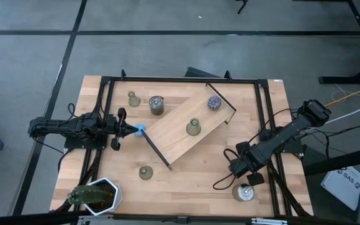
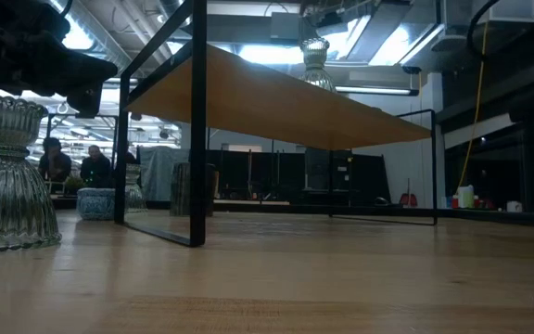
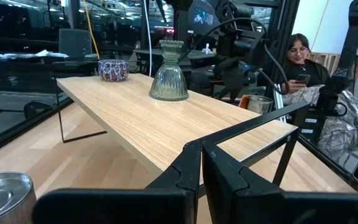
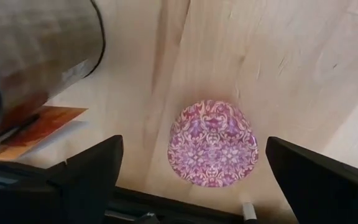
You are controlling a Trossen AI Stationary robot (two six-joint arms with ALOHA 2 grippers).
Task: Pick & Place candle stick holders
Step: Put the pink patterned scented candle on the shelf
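Three small olive-green, bell-shaped candle stick holders stand upright on their wide bases. One [image 1: 193, 127] [image 3: 169, 71] stands on the slanted wooden shelf [image 1: 180, 134]. One [image 1: 133, 99] is on the table behind the shelf, and one [image 1: 145, 172] [image 2: 3, 176] is on the table in front of it. My right gripper [image 1: 239, 164] [image 4: 194, 180] points down at the right, open. Its fingers [image 4: 86, 174] stand on either side of a pink patterned puck [image 4: 213, 143] without touching it. My left gripper [image 1: 133, 129] [image 3: 201, 168] waits level and shut at the shelf's left corner.
A brownish tin [image 1: 157, 105] stands beside the far holder. A purple puck [image 1: 214, 102] [image 3: 112, 70] lies on the shelf's far end. A silver tin [image 1: 244, 192] [image 4: 36, 62] stands close to my right gripper. There is a plant pot [image 1: 95, 195] at the near left and a small blue piece [image 1: 140, 130] by the left fingertips. A person [image 3: 300, 53] sits beyond the table.
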